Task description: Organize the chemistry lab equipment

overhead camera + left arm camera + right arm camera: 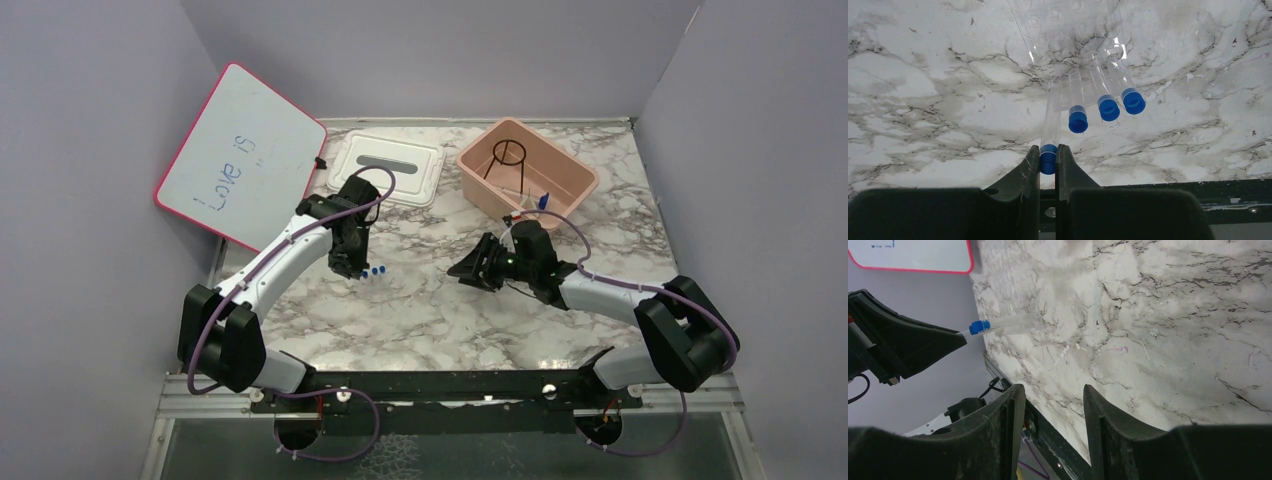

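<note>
left end effector (1048, 150) is clamped hard on the blue cap (1048, 164) of one clear glass tube (1051, 112), jaws pinching it from both sides. that is probably because the cap gives a surer, safer hold than bare glass. the tube stands upright over the bench (923, 100), left of centre on the marble; whether its far end touches the surface is not clear. three more capped tubes (1108, 107) stand upright just beside it, caps all pointing the same way, seemingly gathered in something clear that is hard to make out.

over to the right end effector (1053, 390): jaws stand wide apart with nothing between them. it hovers above bare marble, turned toward the left arm's tube, and looks ready to take a hand-off or lend support.

at the back right sits the pink bin (575, 178), with the black wire ring stand (511, 152) inside, but the clear holder under the left gripper looks like where the tubes are bound. the job reads as partly done, the held tube not yet put away.
</note>
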{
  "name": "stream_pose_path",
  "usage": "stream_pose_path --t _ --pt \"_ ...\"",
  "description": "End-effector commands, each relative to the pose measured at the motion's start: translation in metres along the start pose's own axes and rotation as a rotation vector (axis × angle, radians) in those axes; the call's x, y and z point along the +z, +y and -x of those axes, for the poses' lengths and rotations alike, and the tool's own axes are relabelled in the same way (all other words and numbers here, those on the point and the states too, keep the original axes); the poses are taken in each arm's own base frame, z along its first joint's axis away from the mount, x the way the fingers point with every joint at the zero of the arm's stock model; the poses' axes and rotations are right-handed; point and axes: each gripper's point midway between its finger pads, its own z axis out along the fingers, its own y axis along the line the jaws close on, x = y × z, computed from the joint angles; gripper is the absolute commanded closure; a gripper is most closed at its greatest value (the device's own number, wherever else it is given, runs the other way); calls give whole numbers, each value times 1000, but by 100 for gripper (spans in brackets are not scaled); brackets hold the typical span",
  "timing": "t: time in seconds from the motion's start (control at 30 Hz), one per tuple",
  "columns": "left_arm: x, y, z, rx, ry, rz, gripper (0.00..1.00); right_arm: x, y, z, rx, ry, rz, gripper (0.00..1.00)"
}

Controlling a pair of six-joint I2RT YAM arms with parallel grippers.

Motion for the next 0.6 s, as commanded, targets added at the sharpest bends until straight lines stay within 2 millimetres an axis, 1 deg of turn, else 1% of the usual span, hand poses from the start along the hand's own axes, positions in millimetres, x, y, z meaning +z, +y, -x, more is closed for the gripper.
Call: stream_pose_path --t 0.0,0.17,0.27,0.3,0.4,0.57 --pt "3 7 4 -5 -18 38 87 -3 7 -1 -12 0 34 50" --pt "3 8 5 -12 -21 46 76 -4 7 -1 -15 1 38 50" --pt "-4 7 13 -20 -55 41 68 -4 7 -1 -16 0 38 50" --pt "-7 6 16 -23 -67 34 67 -4 8 -1 -18 -2 40 50" --pt "-13 5 22 -33 -92 30 67 -4 6 -2 -16 2 39 50" --pt "-16 6 22 -46 -106 25 69 -3 4 -3 -16 6 37 50"
